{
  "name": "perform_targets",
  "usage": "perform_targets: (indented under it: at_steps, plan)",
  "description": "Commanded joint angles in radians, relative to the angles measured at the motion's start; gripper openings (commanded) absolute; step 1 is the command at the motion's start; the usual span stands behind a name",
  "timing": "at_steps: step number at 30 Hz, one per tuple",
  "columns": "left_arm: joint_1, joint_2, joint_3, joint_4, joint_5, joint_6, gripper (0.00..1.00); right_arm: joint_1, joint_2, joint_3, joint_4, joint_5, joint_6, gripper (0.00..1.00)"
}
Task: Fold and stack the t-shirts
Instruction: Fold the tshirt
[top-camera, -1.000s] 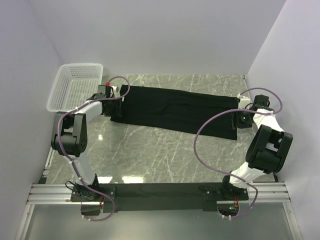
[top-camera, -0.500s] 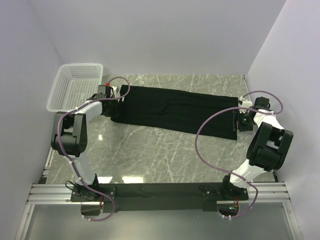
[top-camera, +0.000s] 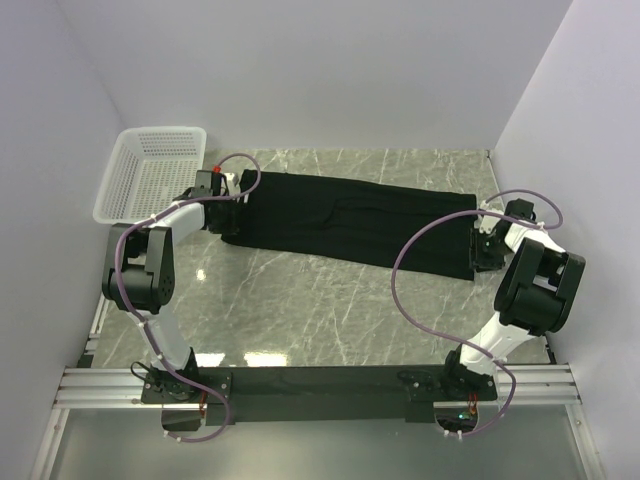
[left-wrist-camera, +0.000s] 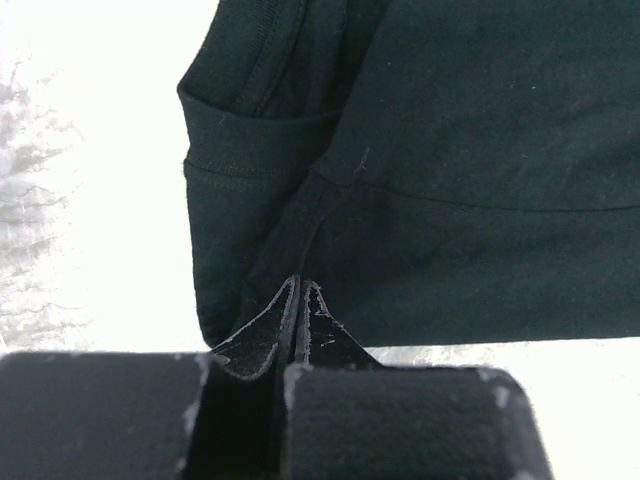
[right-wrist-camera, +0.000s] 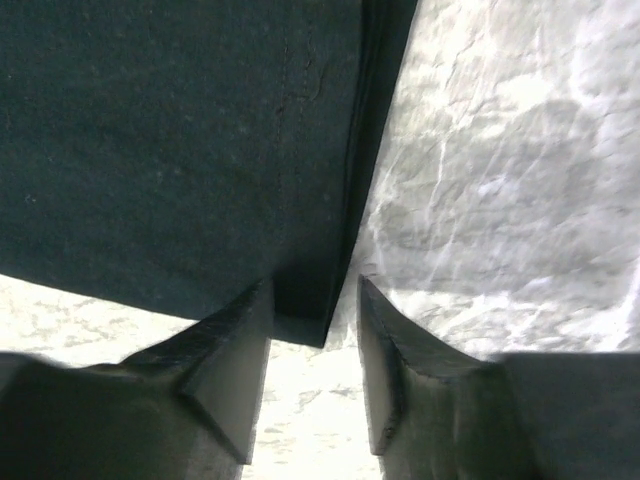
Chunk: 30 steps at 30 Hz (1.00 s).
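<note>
Left end effector (left-wrist-camera: 300, 287) pinches t-shirt (top-camera: 350, 220) edge; right end effector (right-wrist-camera: 314, 292) straddles opposite edge.

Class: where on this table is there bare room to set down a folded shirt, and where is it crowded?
Free: table between the t-shirt and the arm bases; a thin strip behind it. Crowded: basket and left gripper corner; right gripper end.
</note>
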Motion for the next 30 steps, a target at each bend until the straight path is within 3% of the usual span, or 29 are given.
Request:
perform_targets:
  at_steps: [1, 5, 9, 11, 16, 17, 18, 21, 30]
  plan:
    - [0.003, -0.043, 0.022, 0.007, 0.034, 0.002, 0.01, -0.007, 0.002, -0.008, -0.004, -0.009, 0.016, 0.42]
    - [0.009, -0.052, 0.017, 0.007, 0.043, -0.001, 0.01, -0.007, -0.001, -0.017, -0.015, -0.046, 0.021, 0.29]
    - [0.021, -0.077, 0.002, 0.015, 0.051, -0.004, 0.01, -0.008, -0.021, -0.025, -0.007, -0.051, 0.022, 0.05]
    - [0.03, -0.089, -0.015, 0.018, 0.053, -0.005, 0.01, -0.013, -0.031, -0.028, 0.005, -0.04, 0.022, 0.0]
    - [0.049, -0.137, -0.055, 0.041, 0.059, -0.002, 0.01, -0.021, -0.035, -0.025, 0.008, -0.045, 0.024, 0.0]
    - [0.052, -0.14, -0.056, 0.044, 0.057, -0.002, 0.07, -0.021, -0.032, -0.026, 0.009, -0.048, 0.024, 0.01]
    - [0.053, -0.141, -0.058, 0.047, 0.054, -0.001, 0.27, -0.022, -0.031, -0.026, 0.011, -0.049, 0.024, 0.03]
    - [0.052, -0.115, -0.044, 0.04, 0.03, 0.005, 0.4, -0.019, -0.028, -0.028, 0.013, -0.055, 0.027, 0.04]
    - [0.021, -0.002, 0.023, 0.015, 0.017, 0.027, 0.41, -0.021, -0.027, -0.025, 0.013, -0.055, 0.027, 0.03]
